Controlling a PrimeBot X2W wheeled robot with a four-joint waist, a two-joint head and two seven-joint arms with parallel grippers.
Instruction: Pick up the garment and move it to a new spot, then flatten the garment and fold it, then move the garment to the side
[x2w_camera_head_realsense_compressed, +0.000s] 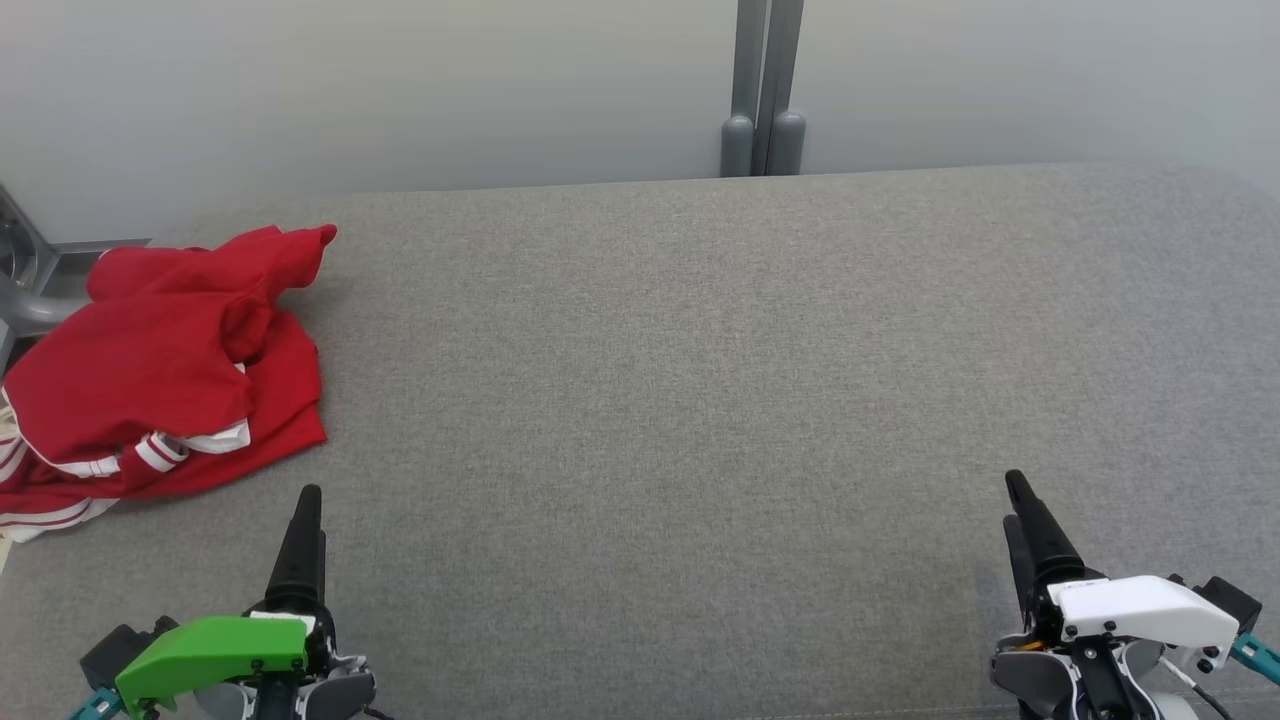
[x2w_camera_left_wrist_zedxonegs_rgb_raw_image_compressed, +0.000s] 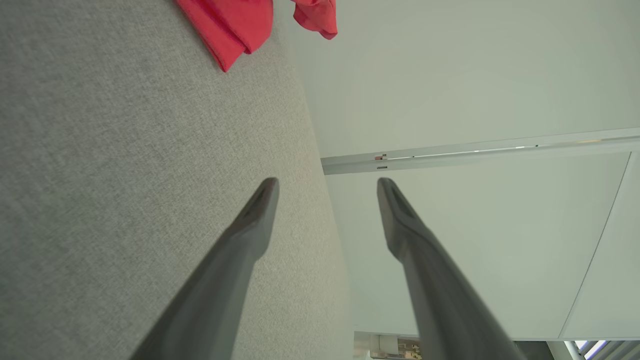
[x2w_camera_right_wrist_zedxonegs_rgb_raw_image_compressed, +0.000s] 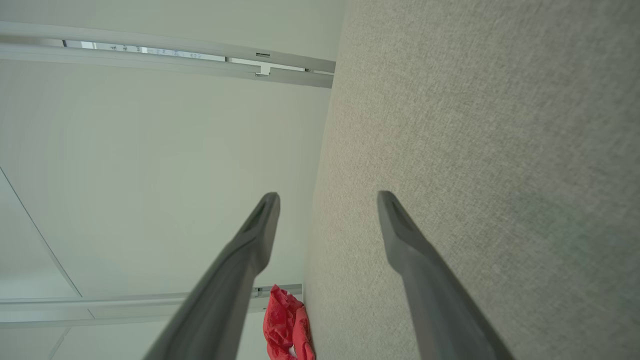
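The garment (x2w_camera_head_realsense_compressed: 165, 370) is a red piece with white stripes, lying crumpled at the far left of the grey fabric surface (x2w_camera_head_realsense_compressed: 700, 400). A corner of the garment (x2w_camera_left_wrist_zedxonegs_rgb_raw_image_compressed: 230, 25) shows at the top of the left wrist view, and a small part of the garment (x2w_camera_right_wrist_zedxonegs_rgb_raw_image_compressed: 287, 325) sits low in the right wrist view. My left gripper (x2w_camera_head_realsense_compressed: 305, 500) rests at the lower left, just below and right of the garment, apart from it. Its fingers (x2w_camera_left_wrist_zedxonegs_rgb_raw_image_compressed: 250, 225) stand wide with nothing between them. My right gripper (x2w_camera_head_realsense_compressed: 1020, 490) sits at the lower right, open and empty, fingers (x2w_camera_right_wrist_zedxonegs_rgb_raw_image_compressed: 405, 235) spread.
A pale wall (x2w_camera_head_realsense_compressed: 400, 90) runs behind the surface, with a grey vertical post (x2w_camera_head_realsense_compressed: 765, 90) at its middle. A grey metal frame (x2w_camera_head_realsense_compressed: 30, 270) stands at the far left behind the garment. The surface stretches bare between the two grippers.
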